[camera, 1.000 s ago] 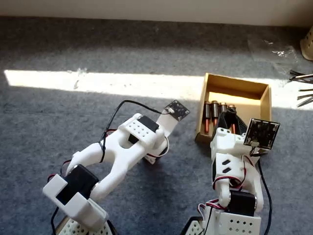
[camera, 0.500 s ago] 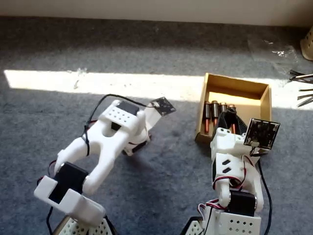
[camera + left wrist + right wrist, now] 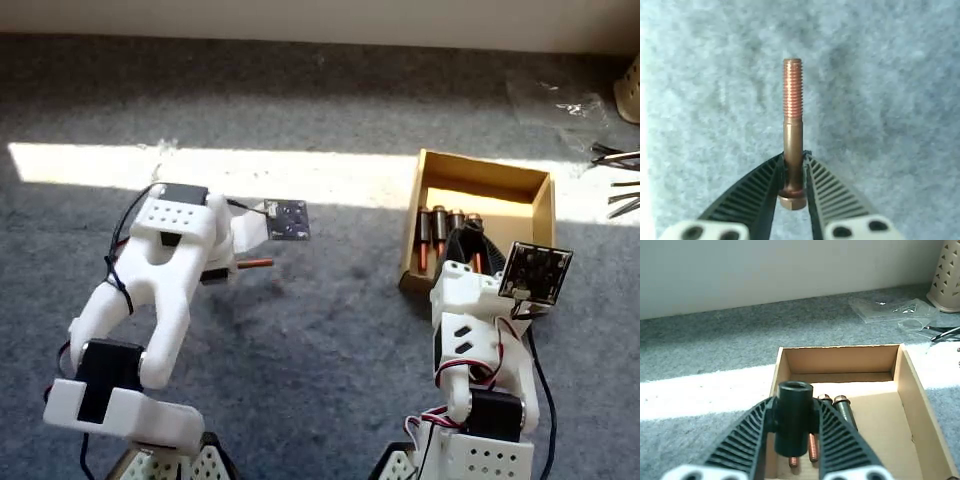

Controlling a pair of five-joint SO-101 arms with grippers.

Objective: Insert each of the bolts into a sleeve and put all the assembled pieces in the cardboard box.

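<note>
My left fingers (image 3: 765,187) grip the bolt (image 3: 792,115) by its head end, its long axis roughly level above the tabletop (image 3: 330,340), threads pointing toward the cardboard box (image 3: 485,163), while my right fingers (image 3: 747,432) clamp a sleeve (image 3: 794,415), seemingly over the box's near edge.

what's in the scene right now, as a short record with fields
left tool: shut on a copper bolt, gripped near its head, threaded end pointing out
right tool: shut on a black sleeve, by the near edge of the cardboard box
box contents: several assembled pieces along one side
surface: grey carpet
status: bolt not yet in sleeve
</note>
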